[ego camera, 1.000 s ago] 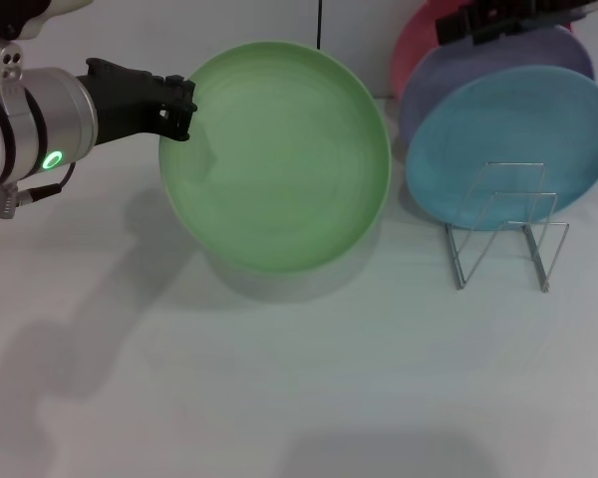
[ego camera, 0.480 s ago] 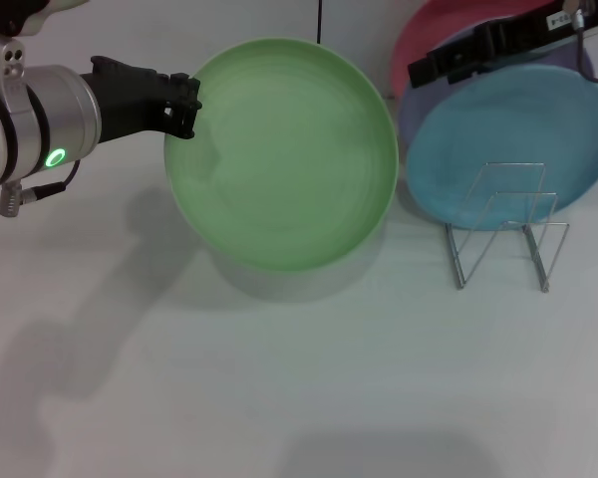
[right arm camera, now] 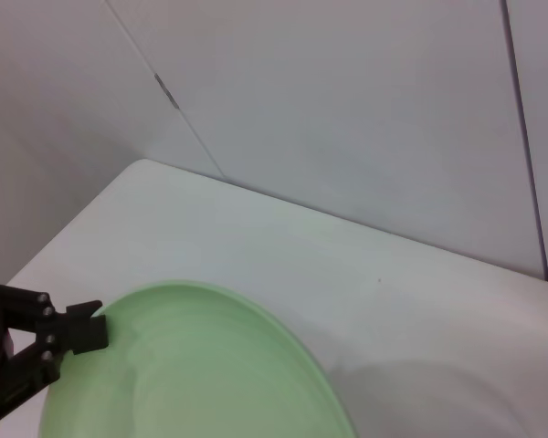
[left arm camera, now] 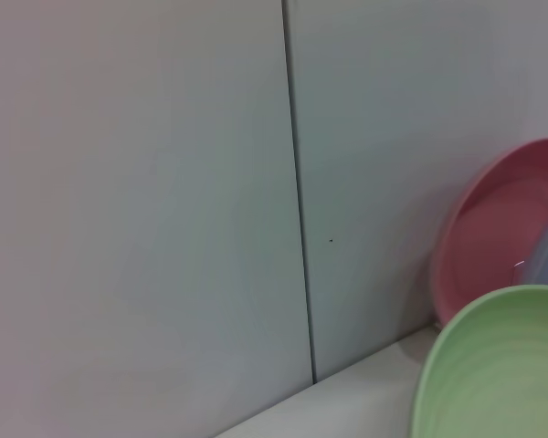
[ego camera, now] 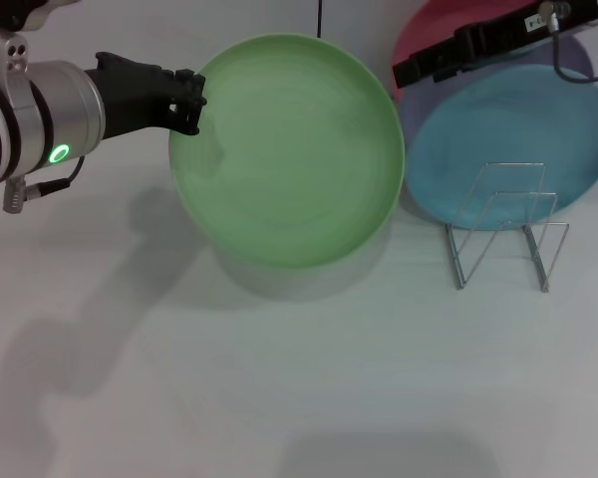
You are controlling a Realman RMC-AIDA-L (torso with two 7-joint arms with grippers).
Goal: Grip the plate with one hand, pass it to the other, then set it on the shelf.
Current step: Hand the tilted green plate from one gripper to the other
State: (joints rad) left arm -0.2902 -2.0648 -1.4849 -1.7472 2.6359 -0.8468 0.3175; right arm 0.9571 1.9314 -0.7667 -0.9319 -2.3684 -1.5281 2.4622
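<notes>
One small white tag sat on my right arm near the top edge of the head view, but I could not read any writing on it. My left claw (ego camera: 187, 102) was clamped on the left rim of the light green plate (ego camera: 289, 149), holding it up off the white surface (ego camera: 299, 378), face toward the head camera, its shadow lying below it. The right claw (ego camera: 407, 72) had reached in from the upper right; its tip stood just beside the plate's right rim, and I could not tell whether its fingers were apart or together. Behind that arm, the sky-blue plate (ego camera: 508, 149), lavender plate (ego camera: 578, 60) and pink plate (ego camera: 429, 30) leaned in a stack. The wire shelf (ego camera: 503, 224) stood in front of the blue plate, to the right of the green one, with open surface ahead of it and to the left.
</notes>
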